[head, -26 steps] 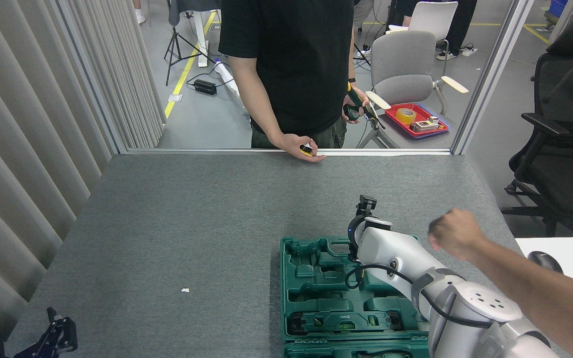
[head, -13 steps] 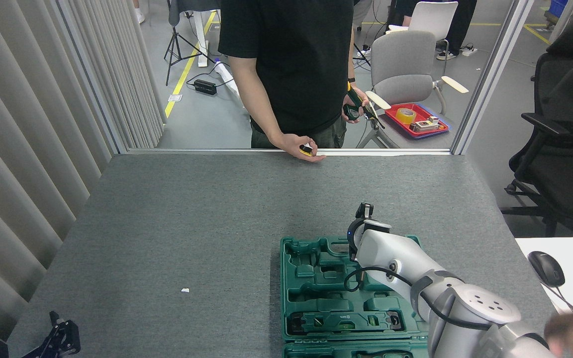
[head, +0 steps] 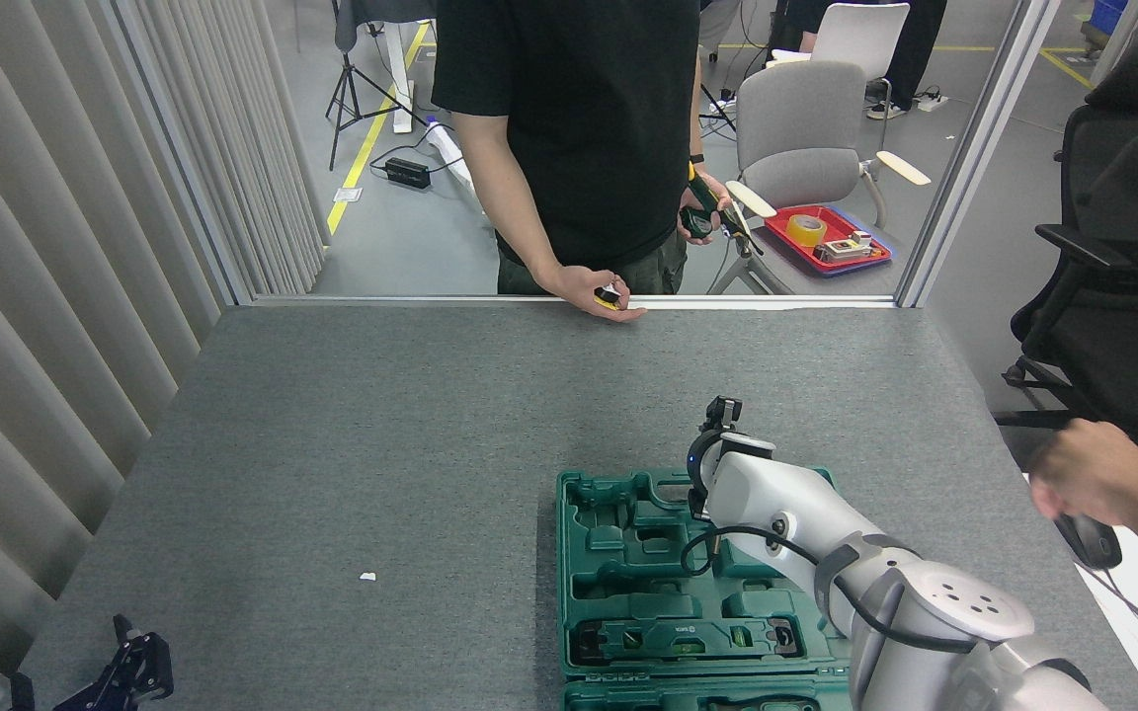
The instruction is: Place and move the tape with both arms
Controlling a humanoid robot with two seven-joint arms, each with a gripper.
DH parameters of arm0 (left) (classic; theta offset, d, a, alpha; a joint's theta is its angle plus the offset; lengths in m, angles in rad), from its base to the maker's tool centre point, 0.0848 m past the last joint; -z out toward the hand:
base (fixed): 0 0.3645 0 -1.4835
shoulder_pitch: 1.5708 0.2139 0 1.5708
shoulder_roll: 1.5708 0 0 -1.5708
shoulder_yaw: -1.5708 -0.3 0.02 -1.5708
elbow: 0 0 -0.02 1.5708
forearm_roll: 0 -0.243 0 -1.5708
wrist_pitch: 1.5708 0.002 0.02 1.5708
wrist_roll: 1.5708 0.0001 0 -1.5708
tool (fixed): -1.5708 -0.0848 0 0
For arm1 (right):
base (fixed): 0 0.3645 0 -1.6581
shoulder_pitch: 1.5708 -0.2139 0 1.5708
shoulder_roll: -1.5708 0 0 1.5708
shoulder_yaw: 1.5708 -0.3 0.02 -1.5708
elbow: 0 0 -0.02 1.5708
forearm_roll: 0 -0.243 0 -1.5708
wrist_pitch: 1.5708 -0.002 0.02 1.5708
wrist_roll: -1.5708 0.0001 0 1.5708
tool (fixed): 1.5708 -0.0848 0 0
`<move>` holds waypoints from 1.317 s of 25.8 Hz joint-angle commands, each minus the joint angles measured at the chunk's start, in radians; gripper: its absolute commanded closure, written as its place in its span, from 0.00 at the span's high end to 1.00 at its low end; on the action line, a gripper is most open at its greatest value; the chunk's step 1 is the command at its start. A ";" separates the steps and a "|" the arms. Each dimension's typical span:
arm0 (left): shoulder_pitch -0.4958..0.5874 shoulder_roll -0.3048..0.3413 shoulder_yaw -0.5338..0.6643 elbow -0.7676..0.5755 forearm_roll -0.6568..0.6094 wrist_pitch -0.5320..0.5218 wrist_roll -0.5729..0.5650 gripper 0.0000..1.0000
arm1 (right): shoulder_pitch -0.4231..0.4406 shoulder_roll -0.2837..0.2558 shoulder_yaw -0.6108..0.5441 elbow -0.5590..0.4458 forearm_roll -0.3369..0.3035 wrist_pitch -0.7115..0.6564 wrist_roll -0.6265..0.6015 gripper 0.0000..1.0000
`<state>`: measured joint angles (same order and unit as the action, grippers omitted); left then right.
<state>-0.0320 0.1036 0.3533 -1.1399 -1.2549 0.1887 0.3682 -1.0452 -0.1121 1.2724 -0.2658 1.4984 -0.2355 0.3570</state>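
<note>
Head view over a grey felt surface (head: pixel 411 415). The right arm (head: pixel 826 553) enters from the lower right, its white shell covering part of an open green moulded tool case (head: pixel 628 573) whose near edge is cut off by the frame. The right claw (head: pixel 724 415) is seen small, dark and end-on above the case's far edge, with a blue light at its wrist; whether its fingers are apart or together cannot be told. The left claw (head: pixel 129 671) shows only partly at the lower left corner, black fingers spread apart, holding nothing.

A yellow tape roll (head: pixel 806 230) lies in a red tray (head: pixel 870 259) beyond the surface's far edge, near a grey chair (head: pixel 801 138). A person in a black shirt (head: pixel 569 118) stands there, head cut off, one hand (head: pixel 594 291) holding a small yellow-and-black object at the edge. Another person's hand (head: pixel 1088 479) covers a black mouse (head: pixel 1088 541) at right. A small white scrap (head: pixel 367 576) lies on the felt.
</note>
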 commanded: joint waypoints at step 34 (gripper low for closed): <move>0.057 -0.012 -0.043 -0.004 0.006 -0.014 -0.002 0.99 | -0.016 -0.004 -0.004 0.007 -0.029 -0.120 -0.007 1.00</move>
<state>0.0193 0.0923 0.3102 -1.1329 -1.2492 0.1765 0.3678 -1.0614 -0.1142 1.2673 -0.2647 1.4843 -0.3687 0.3495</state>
